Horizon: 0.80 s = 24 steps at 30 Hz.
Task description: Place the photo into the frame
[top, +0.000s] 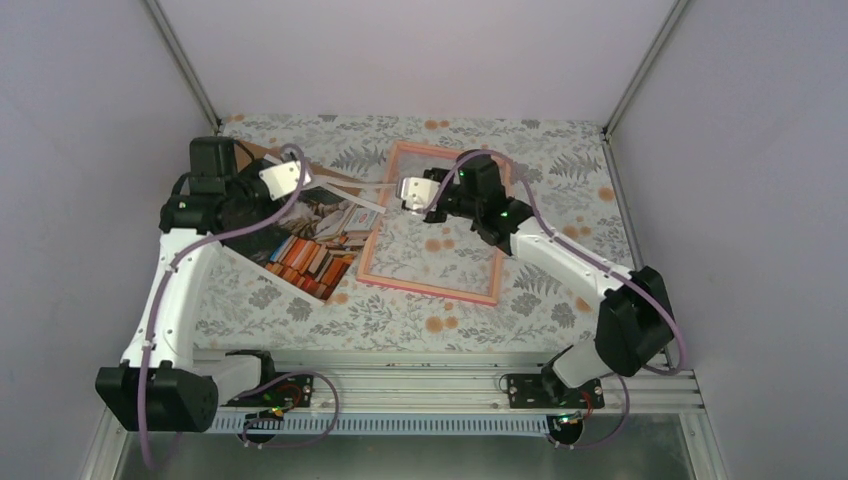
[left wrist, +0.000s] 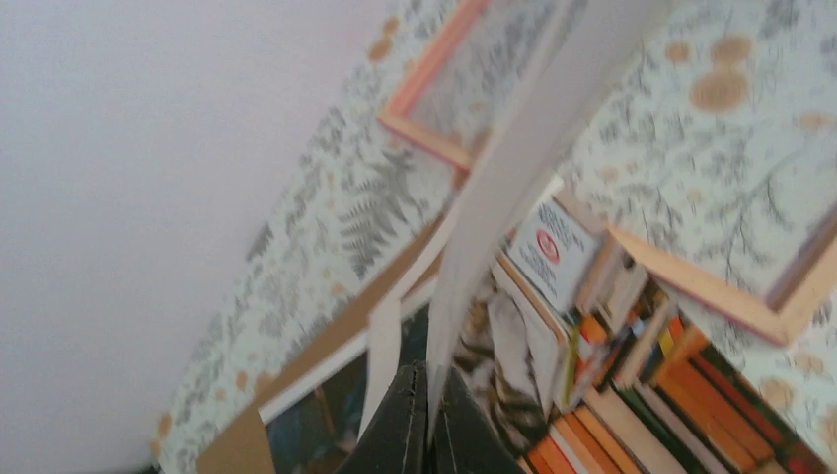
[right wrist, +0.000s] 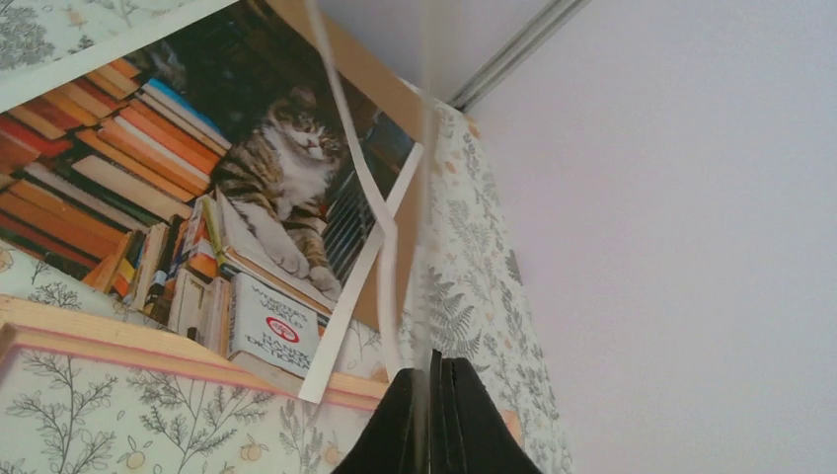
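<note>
Your left gripper (top: 283, 178) and right gripper (top: 408, 190) each pinched a thin pale sheet (top: 345, 186) between them; the rectangular paper cat photo (top: 318, 245) lay beside the thin pink rectangular frame (top: 430, 290), not inserted.

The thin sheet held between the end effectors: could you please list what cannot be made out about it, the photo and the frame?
Thin sheet: edge-on, blurred in both wrist views; its material is unclear.
Photo: top view, left arm covers its far corner.
Frame: right wrist view, cut off by the picture edge.
</note>
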Tool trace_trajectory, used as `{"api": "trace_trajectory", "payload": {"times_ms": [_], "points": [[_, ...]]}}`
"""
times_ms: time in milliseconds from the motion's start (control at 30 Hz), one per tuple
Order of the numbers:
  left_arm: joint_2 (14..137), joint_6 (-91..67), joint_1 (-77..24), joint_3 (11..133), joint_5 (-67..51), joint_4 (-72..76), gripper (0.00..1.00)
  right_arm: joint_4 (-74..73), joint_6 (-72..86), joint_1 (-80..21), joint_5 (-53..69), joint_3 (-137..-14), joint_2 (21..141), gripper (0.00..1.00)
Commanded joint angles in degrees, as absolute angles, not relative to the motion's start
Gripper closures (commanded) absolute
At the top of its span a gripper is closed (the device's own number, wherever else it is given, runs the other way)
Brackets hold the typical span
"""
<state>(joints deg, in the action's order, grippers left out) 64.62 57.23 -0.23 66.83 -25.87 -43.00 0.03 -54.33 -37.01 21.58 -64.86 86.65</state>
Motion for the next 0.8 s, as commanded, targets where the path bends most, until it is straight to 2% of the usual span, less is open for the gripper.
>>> {"api": "trace_trajectory", "payload": {"times_ms": [0, 33, 133, 167, 200, 367, 467, 633, 767], "points": [[68.04, 50.36, -1.61, 77.26, -33.41, -46.84, 0.98, -1.92, -45.45, -34.50, 22.18, -65.13, 81.68, 0.89], [69.06, 47.64, -2.20, 79.90, -34.68, -47.76, 0.98, -2.21, -43.65, -33.93, 21.04, -65.06, 80.64, 0.76], [71.99, 41.51, -6.19, 86.45, -33.58, -48.76, 0.98, -2.33, -37.73, -30.78, 18.30, -63.76, 76.42, 0.23], [72.50, 39.80, -8.10, 87.57, -32.51, -48.09, 0.98, -2.33, -35.45, -28.81, 17.94, -62.55, 74.60, 0.09], [72.93, 38.03, -10.03, 88.39, -31.38, -47.28, 0.98, -2.55, -34.38, -27.31, 17.60, -61.37, 72.52, 0.01], [76.70, 29.17, -20.54, 94.10, -29.02, -45.67, 0.98, -5.02, -31.48, -19.00, 13.68, -55.19, 63.09, 0.00], [81.21, 23.10, -26.44, 97.69, -25.78, -44.40, 0.98, -7.23, -28.31, -10.73, 12.79, -52.43, 57.20, 0.00], [87.00, 17.11, -32.35, 100.50, -22.03, -39.26, 0.98, -16.93, -21.49, 3.26, 17.61, -50.16, 49.53, 0.00], [93.26, 11.66, -34.39, 106.77, -26.40, -38.90, 0.98, -24.15, -20.94, 8.64, 26.01, -48.60, 41.03, 0.00]]}}
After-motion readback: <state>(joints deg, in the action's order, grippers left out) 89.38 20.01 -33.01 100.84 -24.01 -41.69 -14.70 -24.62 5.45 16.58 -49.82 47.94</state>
